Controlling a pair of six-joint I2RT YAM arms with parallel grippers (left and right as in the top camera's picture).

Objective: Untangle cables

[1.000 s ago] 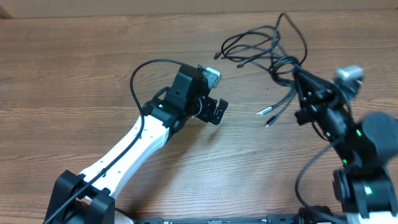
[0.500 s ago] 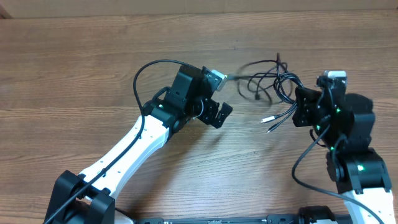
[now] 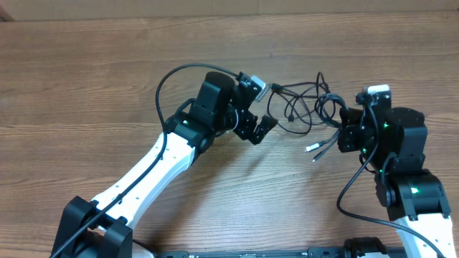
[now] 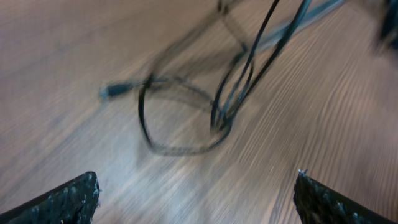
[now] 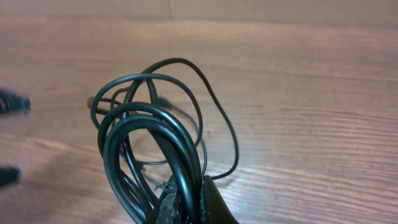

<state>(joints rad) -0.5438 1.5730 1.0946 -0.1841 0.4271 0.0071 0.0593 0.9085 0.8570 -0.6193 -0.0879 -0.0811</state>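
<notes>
The cables (image 3: pixel 301 100) are a bunch of thin black loops held above the wood table between the two arms, with two plug ends (image 3: pixel 313 152) trailing toward the front. My right gripper (image 3: pixel 347 127) is shut on the bunch's right side. In the right wrist view several loops (image 5: pixel 149 124) rise out of the shut gripper (image 5: pixel 186 202). My left gripper (image 3: pixel 259 123) stands open just left of the bunch, touching nothing. In the blurred left wrist view a cable loop (image 4: pixel 186 118) lies ahead of the wide-apart gripper (image 4: pixel 199 205), with nothing between its fingertips (image 4: pixel 74 198).
The left arm's own thick black cable (image 3: pixel 168 82) arcs over the table behind its wrist. Bare wood tabletop (image 3: pixel 86 107) stretches to the left and along the back. The right arm's base (image 3: pixel 412 193) stands at the front right.
The right gripper has drawn the cable bunch down and toward the front, gathering it tighter. The left gripper has moved right, up to the bunch, still open.
</notes>
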